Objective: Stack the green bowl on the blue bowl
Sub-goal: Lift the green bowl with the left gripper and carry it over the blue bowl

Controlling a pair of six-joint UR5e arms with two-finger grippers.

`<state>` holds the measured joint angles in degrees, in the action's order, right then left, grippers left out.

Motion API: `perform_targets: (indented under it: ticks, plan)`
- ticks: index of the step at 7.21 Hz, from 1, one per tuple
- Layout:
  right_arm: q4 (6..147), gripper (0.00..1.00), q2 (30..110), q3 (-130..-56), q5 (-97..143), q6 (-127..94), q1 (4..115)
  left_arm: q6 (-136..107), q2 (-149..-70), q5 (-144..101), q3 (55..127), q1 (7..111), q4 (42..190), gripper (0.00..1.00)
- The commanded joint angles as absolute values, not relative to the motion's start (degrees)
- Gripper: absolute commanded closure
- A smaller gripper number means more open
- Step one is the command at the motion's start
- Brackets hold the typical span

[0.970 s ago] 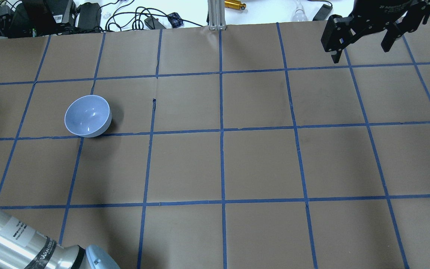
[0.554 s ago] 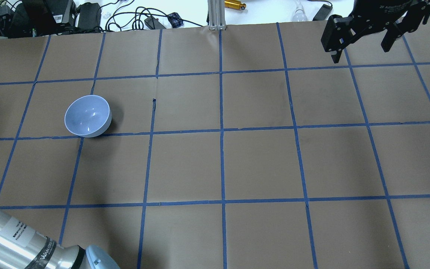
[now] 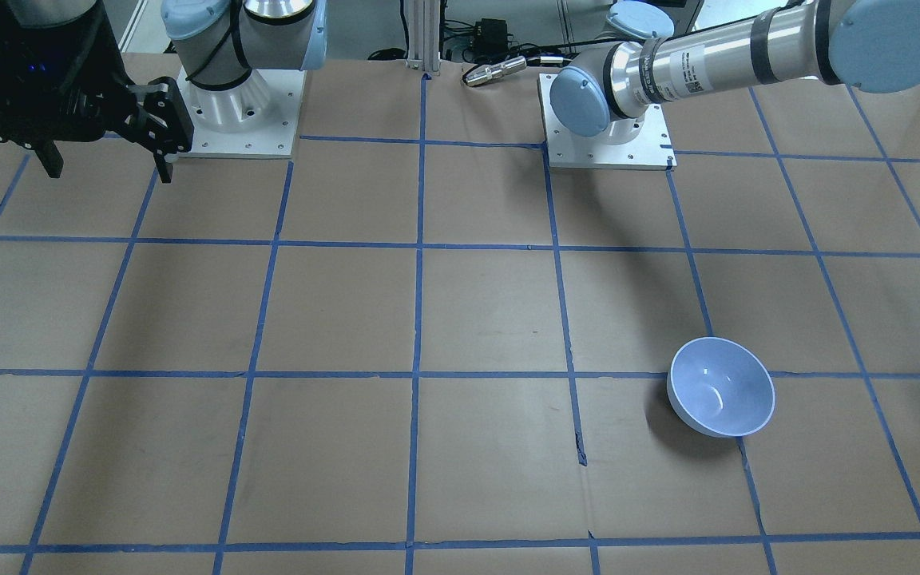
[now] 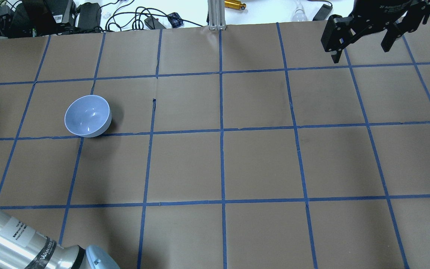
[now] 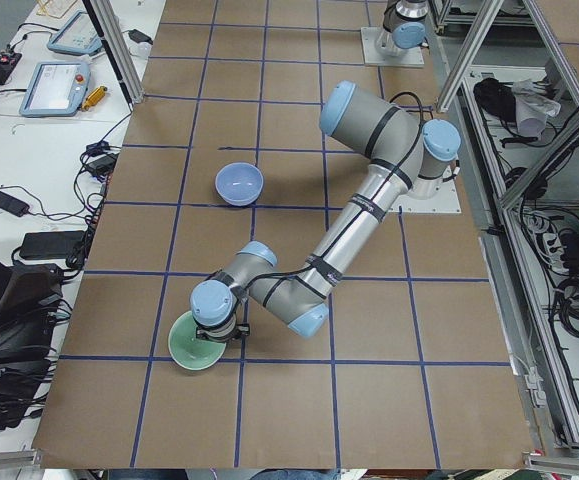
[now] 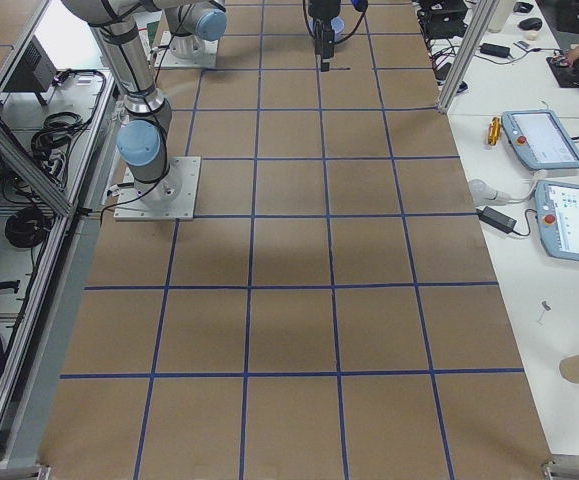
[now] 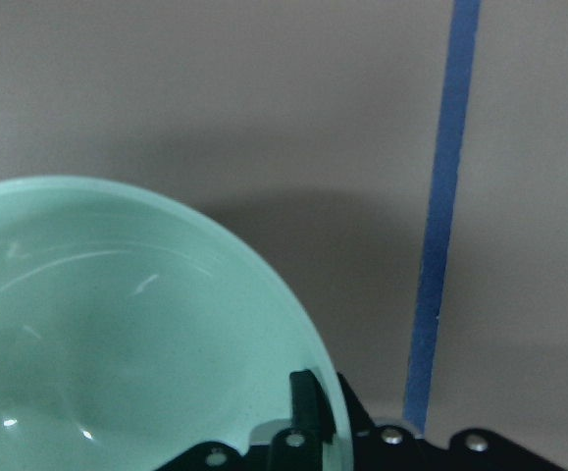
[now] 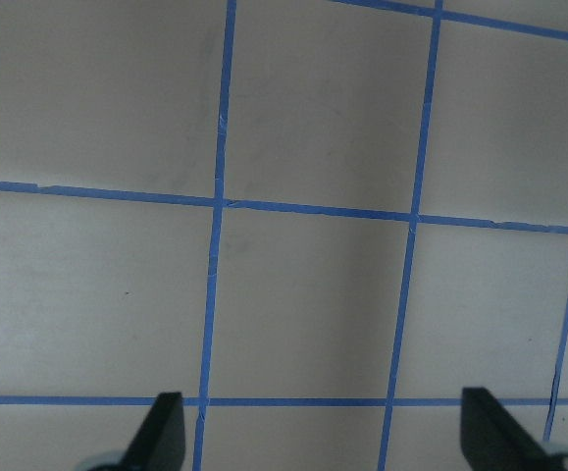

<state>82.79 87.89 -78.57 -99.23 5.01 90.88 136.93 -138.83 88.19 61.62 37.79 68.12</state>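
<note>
**Left gripper (image 7: 328,407) at the green bowl (image 7: 117,343), near the end of the table (image 4: 259,160) on the robot's left.** One finger is seen inside the bowl and the other outside, with the rim pinched between them. Whether the bowl is lifted or rests on the table cannot be told. The blue bowl (image 4: 87,116) stands upright and empty, well apart from the green one, and nothing is stacked yet. The right gripper (image 4: 360,52) is held over the far right of the table, its fingers wide apart and nothing between them.

**Risks, as judged.** The green bowl is gripped at a single point of a thin, glossy rim — under its own weight it may be tipped about the fingers or slid out of them during the carry. If it hangs tilted, its low edge may be struck against the blue bowl's rim, and the blue bowl, free on the table, may be pushed or overturned. If release is made off-centre or from too high, the green bowl may be left skewed in the blue one, or bounced out, rather than nested.

**Change from the earlier overhead views.** Only a sliver of the green bowl is shown at the left edge. This sliver is slightly narrower than a second ago — a small shift toward the frame edge is inferred. The blue bowl and the right gripper are found in the same places.
</note>
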Motion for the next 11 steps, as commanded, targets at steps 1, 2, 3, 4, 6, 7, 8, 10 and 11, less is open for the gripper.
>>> perform_targets:
  ticks: [1,2,3,4,6,7,8,10,11]
  plan:
    - [82.8,0.00,87.9,-78.6,-99.2,5.0,90.9,136.8,-138.0,87.9,61.7,37.9,68.2,1.00]
    - [82.8,0.00,87.9,-78.6,-99.2,5.0,90.9,137.4,-136.6,87.9,62.0,38.2,68.9,1.00]
    - [82.8,0.00,87.9,-78.6,-99.2,5.0,90.9,137.4,-134.9,88.2,62.4,39.3,69.4,1.00]
    - [82.8,0.00,87.9,-78.6,-99.2,5.0,90.9,137.4,-132.1,88.5,64.2,40.9,72.0,1.00]
    - [82.8,0.00,87.9,-78.6,-99.2,5.0,90.9,137.5,-122.7,88.8,71.2,44.4,76.7,1.00]
    - [82.8,0.00,87.9,-78.6,-99.2,5.0,90.9,137.4,-117.4,89.0,76.4,48.0,76.9,1.00]
    - [82.8,0.00,87.9,-78.6,-99.2,5.0,90.9,136.7,-112.5,89.0,81.9,50.9,76.9,1.00]
    - [82.8,0.00,87.9,-78.6,-99.2,5.0,90.9,134.0,-104.4,88.7,92.4,56.1,75.8,1.00]
    - [82.8,0.00,87.9,-78.6,-99.2,5.0,90.9,129.9,-100.5,88.6,96.0,58.6,75.7,1.00]
